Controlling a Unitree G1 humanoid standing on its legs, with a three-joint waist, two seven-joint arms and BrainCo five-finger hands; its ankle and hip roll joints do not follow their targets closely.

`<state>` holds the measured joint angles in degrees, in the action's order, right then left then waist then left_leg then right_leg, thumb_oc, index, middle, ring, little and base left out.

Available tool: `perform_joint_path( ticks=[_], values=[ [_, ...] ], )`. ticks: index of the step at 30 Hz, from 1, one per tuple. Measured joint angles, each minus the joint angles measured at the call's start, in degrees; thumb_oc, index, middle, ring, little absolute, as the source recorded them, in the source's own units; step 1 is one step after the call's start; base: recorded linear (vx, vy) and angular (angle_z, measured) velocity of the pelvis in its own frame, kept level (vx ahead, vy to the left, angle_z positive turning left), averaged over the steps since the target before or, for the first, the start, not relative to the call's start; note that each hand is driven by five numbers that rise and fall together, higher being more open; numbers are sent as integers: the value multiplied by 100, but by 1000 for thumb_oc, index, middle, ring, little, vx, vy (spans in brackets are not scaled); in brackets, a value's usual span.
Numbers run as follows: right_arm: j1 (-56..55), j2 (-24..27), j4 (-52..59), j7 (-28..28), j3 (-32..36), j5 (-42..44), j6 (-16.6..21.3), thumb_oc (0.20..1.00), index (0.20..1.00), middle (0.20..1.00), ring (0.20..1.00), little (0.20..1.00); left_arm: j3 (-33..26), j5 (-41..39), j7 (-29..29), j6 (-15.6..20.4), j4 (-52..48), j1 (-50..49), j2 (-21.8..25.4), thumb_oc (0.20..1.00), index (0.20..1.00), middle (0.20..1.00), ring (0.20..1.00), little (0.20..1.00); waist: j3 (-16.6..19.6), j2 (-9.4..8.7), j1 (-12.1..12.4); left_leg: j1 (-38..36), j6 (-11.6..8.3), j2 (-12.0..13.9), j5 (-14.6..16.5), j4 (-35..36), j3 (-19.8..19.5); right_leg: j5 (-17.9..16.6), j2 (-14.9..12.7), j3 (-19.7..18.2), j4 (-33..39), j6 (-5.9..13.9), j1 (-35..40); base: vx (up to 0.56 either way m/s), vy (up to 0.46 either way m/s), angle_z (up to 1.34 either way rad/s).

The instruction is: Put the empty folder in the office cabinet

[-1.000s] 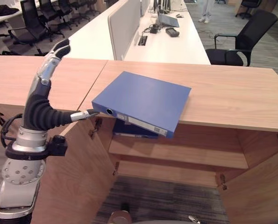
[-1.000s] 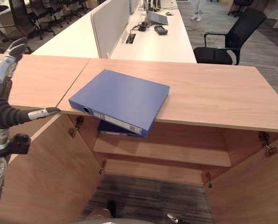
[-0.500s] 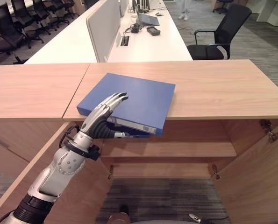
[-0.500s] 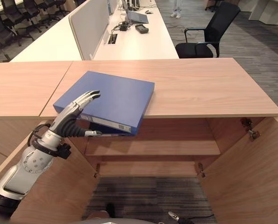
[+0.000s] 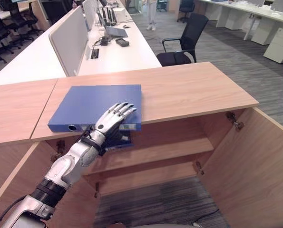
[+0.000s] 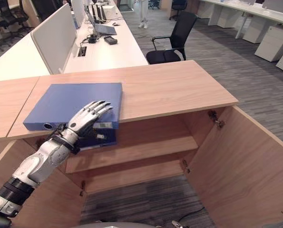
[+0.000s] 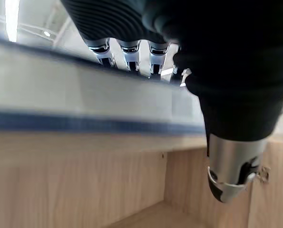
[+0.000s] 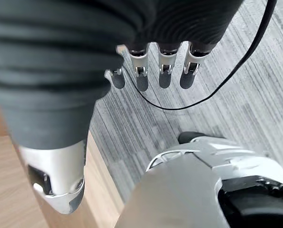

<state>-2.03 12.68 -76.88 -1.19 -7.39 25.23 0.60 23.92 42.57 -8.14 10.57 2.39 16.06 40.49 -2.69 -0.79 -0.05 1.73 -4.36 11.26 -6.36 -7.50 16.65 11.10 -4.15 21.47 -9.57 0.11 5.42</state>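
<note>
Resting on the blue folder (image 5: 96, 105) — left hand (image 5: 113, 118), fingers straight.

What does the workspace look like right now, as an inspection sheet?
Surface: wooden cabinet top, bare beside the folder.
Job's things: blue folder flat on the top, spine at the front edge; cabinet doors open, shelf holds a second blue folder.
Clutter: nothing seen.
Hands: left hand fingers straight, lying on the folder, thumb below its edge; right hand hanging over the floor, fingers relaxed.
Cables: black cable at the floor.
Surroundings: white desks, black chair.
</note>
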Motion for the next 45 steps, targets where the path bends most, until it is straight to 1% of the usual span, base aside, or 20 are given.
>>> perform_joint_path(
  ticks=[2, 9, 12, 17, 19, 20, 23, 24, 30, 36, 39, 42, 45],
  values=[
    [-5, 0, 0, 2, 0, -10, 0, 1000, 1000, 1000, 1000, 1000, 50, 180, -125, -71, 51, 8, -21, 1000, 1000, 1000, 1000, 1000, 12, -8, 6, 2, 0, 12, 0, -33, 29, -20, 6, -25, 0, -30, -2, -14, -8, -9],
    [2, 33, 1, 10, 2, -182, 0, 1000, 1000, 1000, 1000, 1000, 74, 526, -147, -137, 105, 14, -29, 1000, 1000, 1000, 1000, 1000, 65, 24, 15, 3, 0, 18, 0, -96, 34, -21, 9, -43, 10, -30, 26, -1, 0, -1],
    [2, 37, 1, 10, 2, -185, -1, 1000, 1000, 1000, 1000, 1000, 66, 525, -185, -164, 211, 15, -194, 1000, 1000, 1000, 1000, 1000, 72, 37, 32, 4, 0, 23, 0, -112, 34, -20, 9, -53, 13, -30, 29, 0, 0, 0],
    [2, 37, 2, 12, 3, -185, -2, 1000, 1000, 1000, 1000, 1000, 46, 599, -309, -206, 359, 13, -251, 1000, 1000, 1000, 1000, 1000, 63, 33, 38, 13, 0, 26, 1, -133, 39, -1, 6, -58, 15, 4, 28, 0, 0, 0],
    [-4, 37, 2, 17, 2, -185, -3, 1000, 1000, 1000, 1000, 1000, 25, 821, -565, -298, 695, 100, -468, 1000, 1000, 1000, 1000, 1000, 61, 28, 40, 32, 0, 29, 1, -176, 40, -4, 2, -63, 15, 4, 28, -8, -2, 2],
    [3, 41, 4, 16, 2, -187, -5, 1000, 1000, 1000, 1000, 1000, 27, 996, -722, -490, 1004, 276, -673, 200, 200, 200, 200, 200, 63, 22, 43, 76, 0, 35, 0, -214, 40, -6, 1, -51, 12, 4, 12, -10, -3, 4],
    [24, 54, 31, 21, 0, -190, 1, 1000, 1000, 1000, 1000, 1000, 39, 1244, -841, -796, 1362, 580, -742, 200, 200, 200, 200, 200, 55, 11, 23, 142, 0, 51, 0, -266, 44, -19, 8, -59, 5, 2, -35, -2, -2, -1],
    [6, 50, 31, 24, -2, -191, -2, 1000, 1000, 1000, 1000, 1000, 44, 1299, -868, -845, 1464, 664, -756, 200, 200, 200, 200, 200, 44, -4, 20, 147, 0, 51, 0, -277, 46, -19, 6, -61, 5, 2, -35, 0, 0, 0],
    [33, 55, 40, 93, 2, -189, -1, 1000, 1000, 1000, 1000, 1000, 71, 1646, -1137, -914, 1442, 593, -814, 200, 200, 200, 200, 200, -9, -77, 57, 160, -1, 60, 1, -290, 52, -19, 11, -58, 5, 1, -35, 0, 0, 0],
    [36, 56, 44, 120, 1, -187, -2, 1000, 1000, 1000, 1000, 1000, 72, 1685, -1221, -998, 1524, 585, -907, 200, 200, 200, 200, 200, -20, -94, 52, 159, 0, 63, 1, -303, 66, -21, 9, -62, 5, 1, -33, 0, 0, 0],
    [39, 58, 45, 123, 0, -189, -4, 1000, 1000, 1000, 1000, 1000, 65, 1683, -1397, -1030, 1760, 593, -1088, 200, 200, 200, 200, 200, 1, -63, 62, 159, 0, 67, 1, -336, 122, -28, 2, -89, 5, -6, -31, -4, 5, -3],
    [85, 62, 66, 126, 0, -189, -2, 1000, 1000, 1000, 1000, 1000, 53, 1638, -1455, -1072, 1924, 601, -1114, 200, 200, 200, 200, 200, 21, -17, 52, 154, 0, 96, 0, -392, 177, -26, 5, -146, 5, -37, -32, -2, 5, -9],
    [76, 69, 63, 146, 1, -187, -2, 1000, 1000, 1000, 1000, 1000, 21, 1611, -1504, -1092, 1926, 566, -1115, 200, 200, 200, 200, 200, 17, -28, 47, 157, 0, 107, 0, -410, 178, -32, 12, -159, 6, -43, -35, -2, -1, -2]
  ],
)
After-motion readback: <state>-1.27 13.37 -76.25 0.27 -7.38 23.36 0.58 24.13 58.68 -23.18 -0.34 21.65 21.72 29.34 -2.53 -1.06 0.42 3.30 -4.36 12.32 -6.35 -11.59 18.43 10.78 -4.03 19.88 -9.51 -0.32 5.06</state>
